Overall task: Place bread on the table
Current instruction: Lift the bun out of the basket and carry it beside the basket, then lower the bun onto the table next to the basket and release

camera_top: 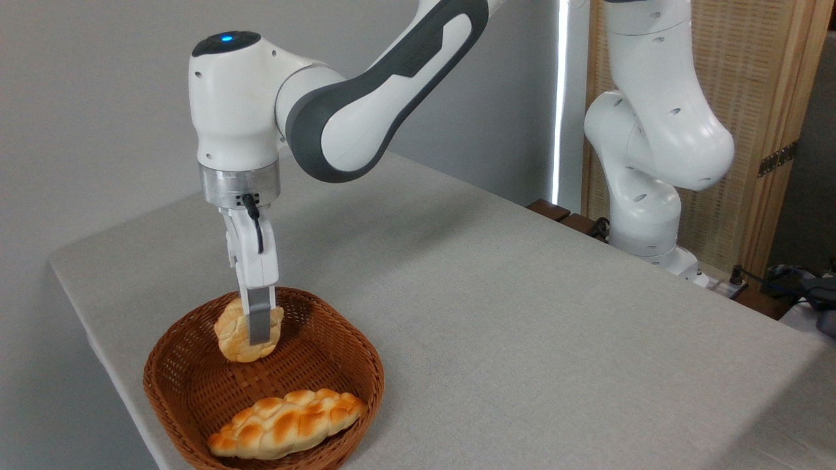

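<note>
The gripper (pixel 259 339) is closing on the bread (pixel 243 334), a small roundish bun resting in the wicker basket (pixel 189 385). Only the near finger is showing; the far one is hiding behind the bun. A braided loaf (pixel 287 423) is lying along the basket's front edge, whose bottom rim is running out of view. The grey table (pixel 496 313) is stretching toward the arm's base, with a plain wall and a woven wooden screen (pixel 751 85) standing behind.

Lab: Panda arm (pixel 366 85), bare grey wall (pixel 98 98).
</note>
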Tool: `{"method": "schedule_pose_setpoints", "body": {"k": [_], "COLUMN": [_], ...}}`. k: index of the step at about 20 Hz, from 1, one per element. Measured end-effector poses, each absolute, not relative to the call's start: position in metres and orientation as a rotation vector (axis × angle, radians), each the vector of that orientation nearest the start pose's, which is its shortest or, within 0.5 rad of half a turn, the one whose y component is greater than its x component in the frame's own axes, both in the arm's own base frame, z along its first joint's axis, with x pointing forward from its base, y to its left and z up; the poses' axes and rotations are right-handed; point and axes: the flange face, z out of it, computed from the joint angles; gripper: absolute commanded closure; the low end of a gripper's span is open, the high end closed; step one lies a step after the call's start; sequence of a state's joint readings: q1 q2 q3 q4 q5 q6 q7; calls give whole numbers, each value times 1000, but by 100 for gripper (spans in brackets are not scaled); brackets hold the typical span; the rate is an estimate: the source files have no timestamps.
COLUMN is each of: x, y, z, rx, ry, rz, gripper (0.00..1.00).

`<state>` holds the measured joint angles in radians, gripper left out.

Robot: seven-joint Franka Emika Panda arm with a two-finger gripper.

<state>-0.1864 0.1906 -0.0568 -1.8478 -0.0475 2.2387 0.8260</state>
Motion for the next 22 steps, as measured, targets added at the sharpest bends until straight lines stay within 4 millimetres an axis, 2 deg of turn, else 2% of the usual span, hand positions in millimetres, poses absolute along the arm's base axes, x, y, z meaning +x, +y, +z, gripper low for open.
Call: {"method": "schedule_pose_setpoints", "body": {"k": [3,6,9,12,14,16,18,22], "x": [609,601,577,545,522,499,483,473], "y": [-139,-114,-92,-79,-72,-72,-84,-112], "z": [467,501,526,537,532,518,502,467], "rx": [-2731,-2794,-2863,-2906,-2926,-2927,-2914,-2861], "ry": [1501,1427,1439,1481,1488,1527,1577,1638], "rz": [-398,-445,-334,-180,-124,-76,-34,-69], "gripper": [57,54,54,51,48,45,35,35]}}
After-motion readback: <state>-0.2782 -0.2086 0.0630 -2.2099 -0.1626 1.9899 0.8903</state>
